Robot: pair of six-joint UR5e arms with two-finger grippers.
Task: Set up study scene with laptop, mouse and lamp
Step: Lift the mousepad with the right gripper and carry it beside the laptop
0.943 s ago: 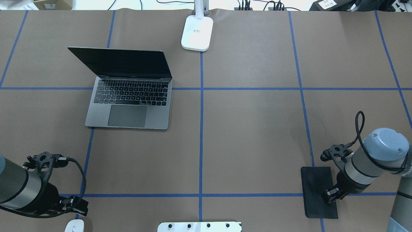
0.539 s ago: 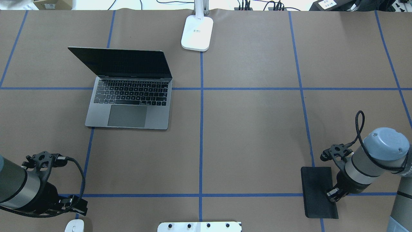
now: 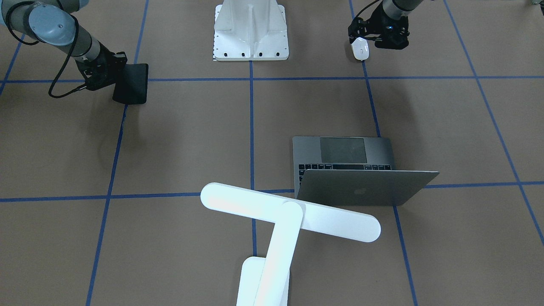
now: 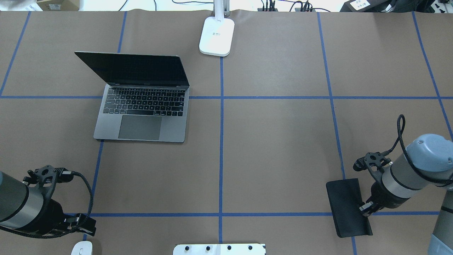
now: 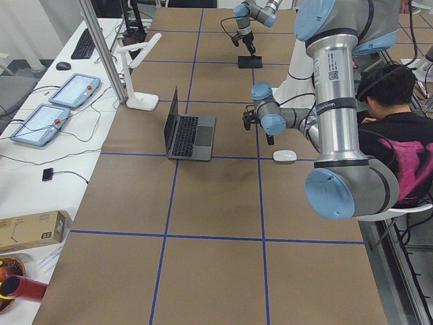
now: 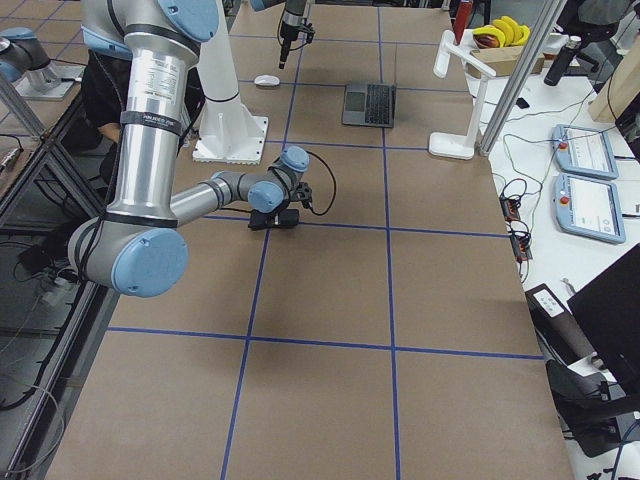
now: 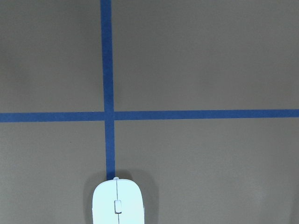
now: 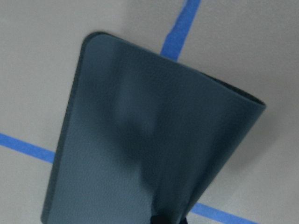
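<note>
The laptop stands open at the far left, apple logo on its lid in the front view. The lamp stands at the far middle, its base on the blue centre line. The white mouse lies at the near left edge, on the table in the left wrist view. My left gripper hovers just beyond it, open and empty. My right gripper is shut on the right edge of a flat black pad, which curls upward in the right wrist view.
The white flanged pedestal stands at the near middle edge. Blue tape lines grid the brown table. An operator sits behind the robot in the left side view. Tablets lie on a side table beyond the lamp.
My right gripper has closed on the black pad's edge and pulled it up; the pad has turned and shifted slightly towards the far left. The left arm has barely moved.
</note>
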